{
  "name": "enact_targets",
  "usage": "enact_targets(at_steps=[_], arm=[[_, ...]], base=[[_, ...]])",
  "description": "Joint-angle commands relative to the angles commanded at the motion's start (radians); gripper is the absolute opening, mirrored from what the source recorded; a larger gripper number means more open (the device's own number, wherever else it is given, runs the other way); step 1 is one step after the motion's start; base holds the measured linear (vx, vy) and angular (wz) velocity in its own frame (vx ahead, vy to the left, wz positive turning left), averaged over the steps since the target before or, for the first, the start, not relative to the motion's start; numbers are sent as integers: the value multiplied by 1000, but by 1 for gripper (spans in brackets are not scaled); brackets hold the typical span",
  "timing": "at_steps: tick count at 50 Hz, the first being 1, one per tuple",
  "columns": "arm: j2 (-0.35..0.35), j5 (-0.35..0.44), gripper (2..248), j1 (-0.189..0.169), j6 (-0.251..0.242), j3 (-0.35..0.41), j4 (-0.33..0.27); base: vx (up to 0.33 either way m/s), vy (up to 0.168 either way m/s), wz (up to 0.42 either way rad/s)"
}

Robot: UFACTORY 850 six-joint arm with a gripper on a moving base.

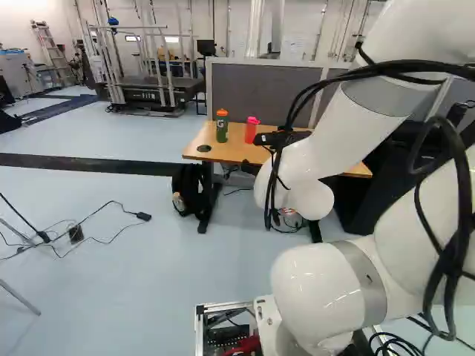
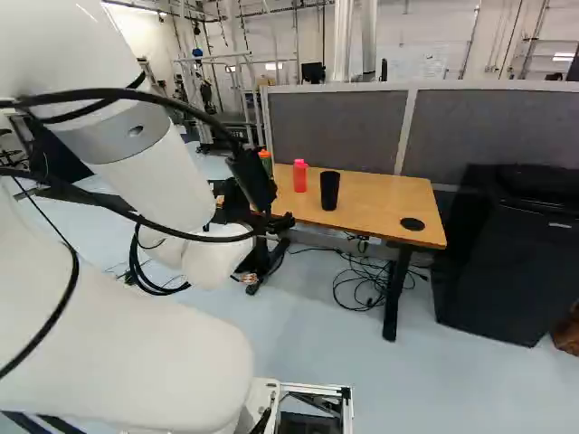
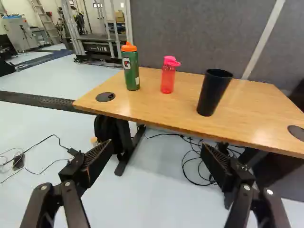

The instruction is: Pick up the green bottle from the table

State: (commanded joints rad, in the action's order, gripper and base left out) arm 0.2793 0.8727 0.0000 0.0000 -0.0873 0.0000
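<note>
The arm (image 1: 334,148) bends forward, its claw (image 1: 251,152) spread wide apart, facing one table (image 3: 142,107) that bears one green bottle (image 3: 131,72), one cup (image 3: 212,95) and, between them, one pink bottle (image 3: 167,78).

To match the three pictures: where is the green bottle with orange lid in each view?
Left base view: green bottle, upper middle, on the wooden table.
Right base view: upper middle, partly hidden behind the arm.
Wrist view: ahead of the open gripper.
Shared landmark: the pink lidded bottle beside it.

Logo (image 3: 126,63) on green bottle (image 3: 132,78)
</note>
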Motion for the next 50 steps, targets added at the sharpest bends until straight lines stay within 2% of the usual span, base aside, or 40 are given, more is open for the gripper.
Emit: enact_targets(at_steps=[32, 49, 50], arm=[[0, 0, 247, 0, 0, 0, 0], [0, 0, 247, 0, 0, 0, 0], [-34, 0, 247, 5, 0, -28, 0]], base=[[250, 86, 132], [276, 69, -11], [236, 56, -22]])
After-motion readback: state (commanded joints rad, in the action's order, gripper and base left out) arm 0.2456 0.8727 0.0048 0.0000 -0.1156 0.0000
